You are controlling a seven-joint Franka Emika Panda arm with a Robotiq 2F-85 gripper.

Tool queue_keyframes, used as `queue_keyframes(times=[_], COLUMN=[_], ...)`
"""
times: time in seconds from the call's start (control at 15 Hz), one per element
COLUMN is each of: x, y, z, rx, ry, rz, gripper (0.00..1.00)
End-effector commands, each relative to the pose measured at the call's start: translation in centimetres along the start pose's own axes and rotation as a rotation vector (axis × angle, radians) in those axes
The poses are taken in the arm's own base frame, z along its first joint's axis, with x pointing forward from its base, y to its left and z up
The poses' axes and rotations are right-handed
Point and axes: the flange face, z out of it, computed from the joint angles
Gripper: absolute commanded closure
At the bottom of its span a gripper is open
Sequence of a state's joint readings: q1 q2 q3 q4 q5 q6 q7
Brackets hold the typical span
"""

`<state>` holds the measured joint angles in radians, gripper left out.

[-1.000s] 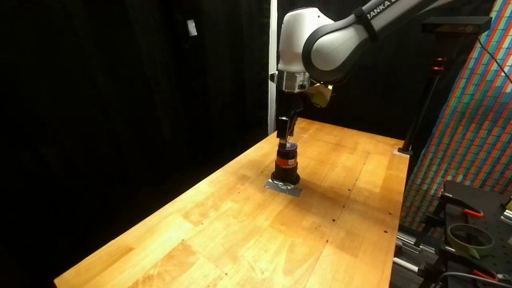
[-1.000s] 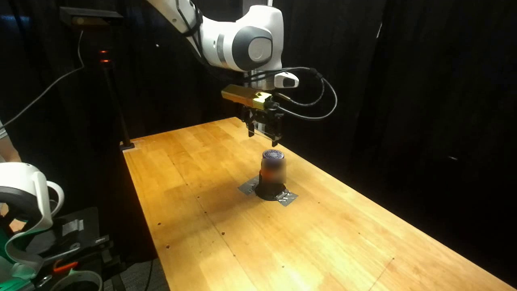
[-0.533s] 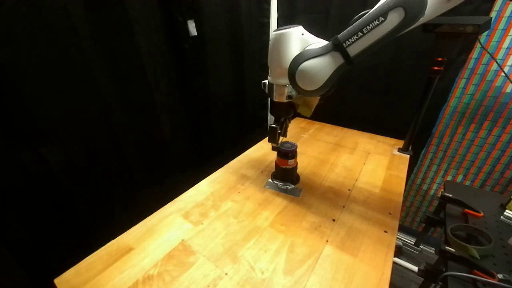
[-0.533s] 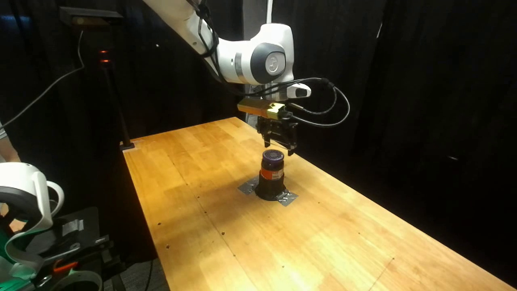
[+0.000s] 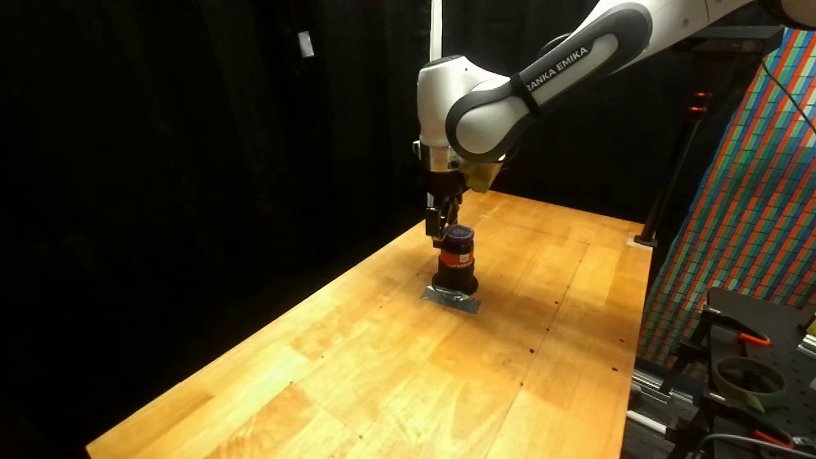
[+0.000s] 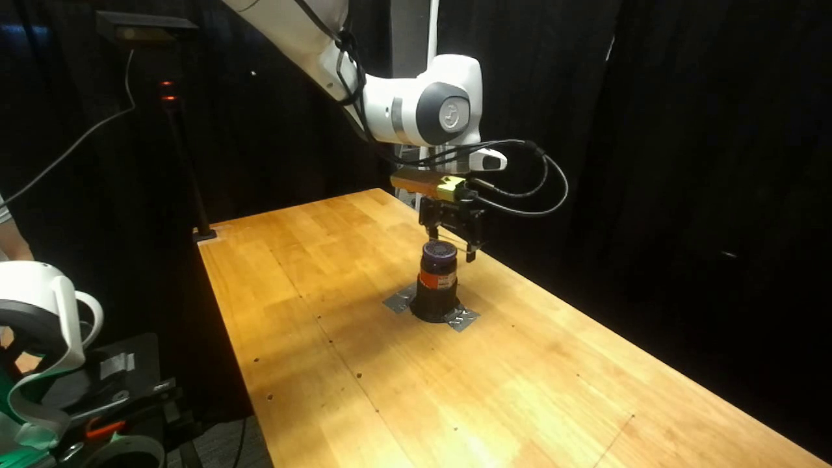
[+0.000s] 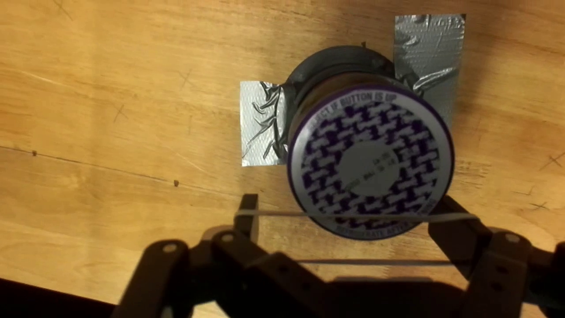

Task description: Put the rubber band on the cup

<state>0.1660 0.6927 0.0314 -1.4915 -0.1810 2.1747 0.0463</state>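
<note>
Off-centre, and close to a snag

Your gripper (image 7: pixel 351 207) stood with its jaws spread, gripping nothing between them, the rubber band (image 7: pixel 353 216) strung around its fingers (image 7: pixel 250 203). The lidded jar (image 6: pixel 439 273) serving as your cup sat upright in a black holder (image 6: pixel 434 304). In the wrist view, the jar's lid (image 7: pixel 371 168) lay towards twelve o'clock of the band. Lowering so offset likely risked snagging the band or jamming the four-o'clock fingertip (image 7: pixel 450 232) on its rim.
</note>
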Motion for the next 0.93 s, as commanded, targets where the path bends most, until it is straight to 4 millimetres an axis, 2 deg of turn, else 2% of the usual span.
queue_keyframes(times=[0.0, 0.47, 0.87], x=[0.9, 0.6, -1.8], y=[0.7, 0.8, 2.3], z=[0.2, 1.4, -0.1], rx=[0.005, 0.04, 0.136], ry=[-0.026, -0.082, -0.147], rz=[0.015, 0.012, 0.01], gripper=[0.0, 0.0, 0.0])
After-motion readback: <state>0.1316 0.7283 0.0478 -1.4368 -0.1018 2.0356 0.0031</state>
